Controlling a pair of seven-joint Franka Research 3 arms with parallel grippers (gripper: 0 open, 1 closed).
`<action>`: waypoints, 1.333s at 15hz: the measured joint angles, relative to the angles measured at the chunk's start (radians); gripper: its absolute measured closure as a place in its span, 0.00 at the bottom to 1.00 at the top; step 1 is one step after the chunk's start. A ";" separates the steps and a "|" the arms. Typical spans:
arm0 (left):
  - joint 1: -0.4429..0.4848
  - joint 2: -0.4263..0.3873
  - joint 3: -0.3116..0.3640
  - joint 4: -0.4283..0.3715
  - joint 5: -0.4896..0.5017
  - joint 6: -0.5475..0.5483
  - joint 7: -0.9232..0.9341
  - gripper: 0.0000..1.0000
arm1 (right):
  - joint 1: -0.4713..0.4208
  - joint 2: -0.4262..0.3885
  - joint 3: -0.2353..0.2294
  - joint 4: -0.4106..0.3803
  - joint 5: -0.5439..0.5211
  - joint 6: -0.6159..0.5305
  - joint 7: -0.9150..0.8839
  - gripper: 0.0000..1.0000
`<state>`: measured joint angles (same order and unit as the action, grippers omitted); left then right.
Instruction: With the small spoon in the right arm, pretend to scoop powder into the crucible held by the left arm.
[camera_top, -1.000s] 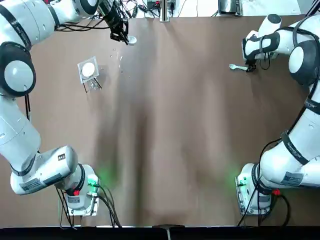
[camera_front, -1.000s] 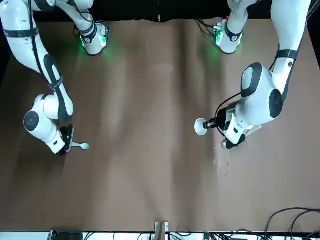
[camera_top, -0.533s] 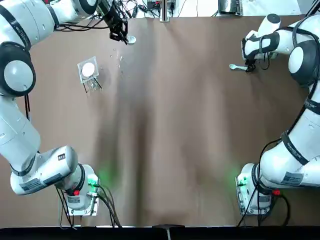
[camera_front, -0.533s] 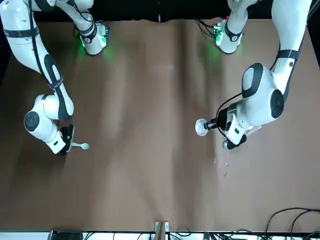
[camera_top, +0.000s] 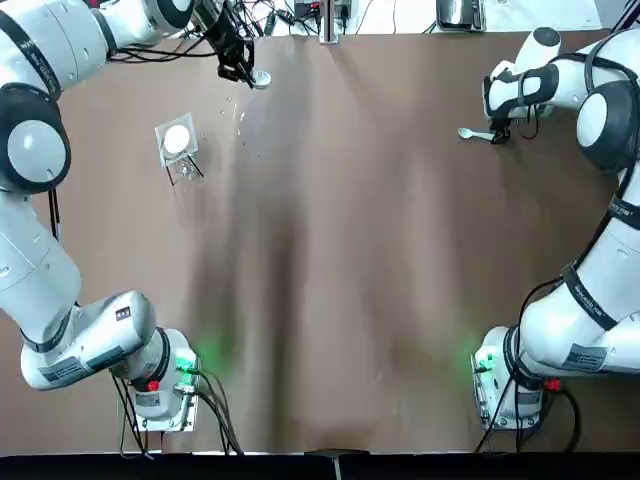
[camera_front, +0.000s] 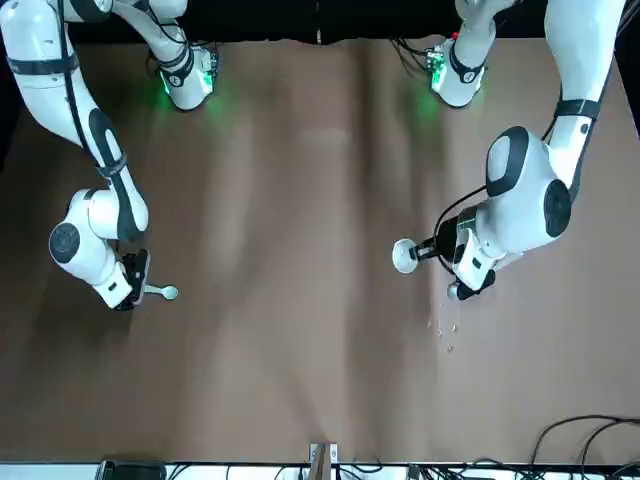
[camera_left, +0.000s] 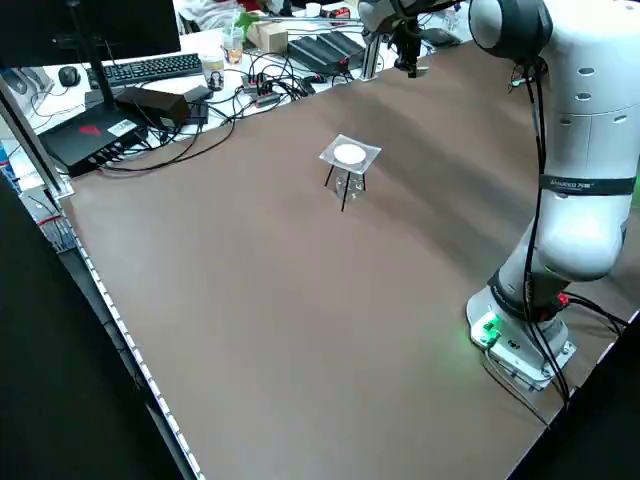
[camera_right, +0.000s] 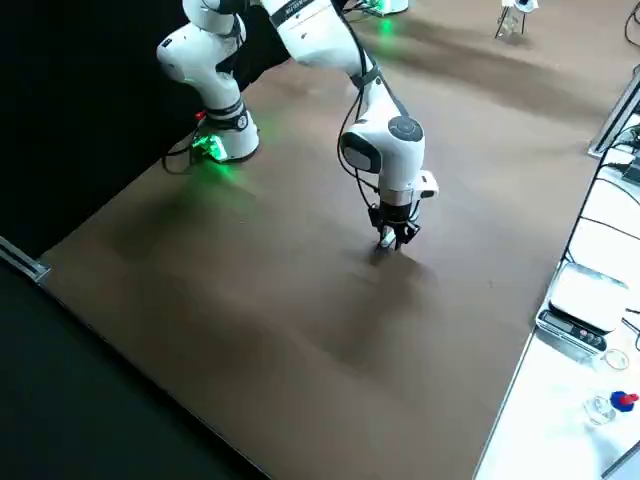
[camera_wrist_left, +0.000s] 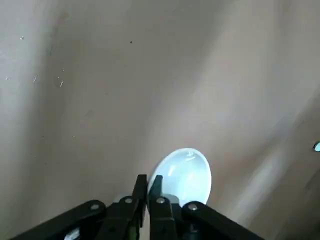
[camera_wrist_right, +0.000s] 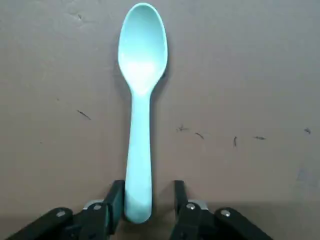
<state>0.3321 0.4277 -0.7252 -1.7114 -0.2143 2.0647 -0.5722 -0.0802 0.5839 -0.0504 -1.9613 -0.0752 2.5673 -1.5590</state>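
Up in the top-left corner of the overhead shot, the left gripper (camera_top: 243, 72) has the small white bowl-shaped crucible (camera_top: 261, 79) pinched by its rim. On the wrist cam the two fingers are closed right down on the edge with the bowl sticking out past them, so that half of the job looks sorted. Can't really tell from these angles whether the crucible is lifted clear of the brown table (camera_top: 350, 250) or just skimming it. My guess is a bit above.

Over at the upper right of the same shot, the right gripper (camera_top: 497, 133) is down at the table over the handle end of the small pale plastic spoon (camera_top: 472, 134). Spoon's lying flat, bowl pointing left in the frame. The fingers are partway open and straddle the handle. One sits against it and the other has a gap, so nothing's actually gripped yet.

Progress-wise: crucible in hand, spoon not picked up. What's left, as I read it, is closing on the handle, lifting, bringing the two together (they're well apart, opposite sides of the frame), then the fake scoop and tip.

Also there's a white disc on a little clear square stand (camera_top: 177, 140) just below the crucible in the frame, untouched.
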 joint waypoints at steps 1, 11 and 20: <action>0.000 0.000 0.000 0.000 0.000 0.000 0.000 0.94 | 0.000 0.000 0.000 0.000 0.000 -0.001 0.001 0.54; 0.003 0.000 0.000 0.000 0.000 0.000 0.000 0.94 | 0.023 -0.004 0.002 0.001 0.000 -0.009 0.024 0.76; 0.007 0.000 0.000 0.002 0.000 0.000 0.000 0.94 | 0.056 -0.038 0.007 0.097 0.000 -0.335 0.138 0.76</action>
<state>0.3394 0.4276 -0.7250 -1.7089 -0.2143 2.0648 -0.5722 -0.0245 0.5462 -0.0434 -1.8640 -0.0748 2.2328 -1.4211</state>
